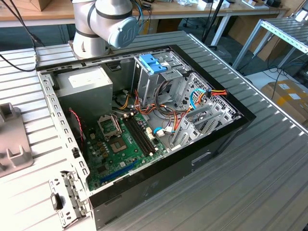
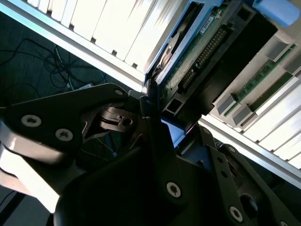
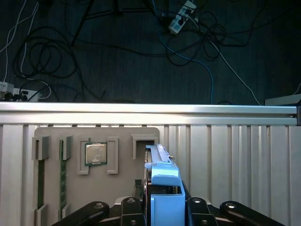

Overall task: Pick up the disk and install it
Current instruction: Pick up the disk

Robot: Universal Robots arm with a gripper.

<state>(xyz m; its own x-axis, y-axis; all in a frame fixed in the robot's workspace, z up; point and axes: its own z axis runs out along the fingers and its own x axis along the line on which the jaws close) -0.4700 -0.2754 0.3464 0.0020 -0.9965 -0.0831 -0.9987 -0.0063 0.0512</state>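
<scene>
In the first wrist view the disk (image 3: pixel 163 181) hangs in my gripper, lifted clear of a grey parts tray (image 3: pixel 122 136), its bright blue rail facing the camera. My gripper (image 3: pixel 164 209) sits around its near end, with one dark finger on each side pressed against the blue rail. In the second wrist view the disk (image 2: pixel 197 52) shows its green circuit board and connector. There a dark fingertip (image 2: pixel 146 100) touches its corner, and the blue tab (image 2: pixel 278 9) shows at the far end. In the exterior view the arm (image 1: pixel 106 24) reaches off past the open computer case (image 1: pixel 226 139).
The tray holds a processor chip (image 3: pixel 96 153) and memory sticks (image 3: pixel 62 179). Beyond the ribbed table's rail (image 3: pixel 150 109) lies dark floor with cables. In the case are a pale blue bracket (image 1: pixel 153 62) on the drive cage, a grey power-supply box (image 1: pixel 89 86) and the motherboard (image 1: pixel 120 144).
</scene>
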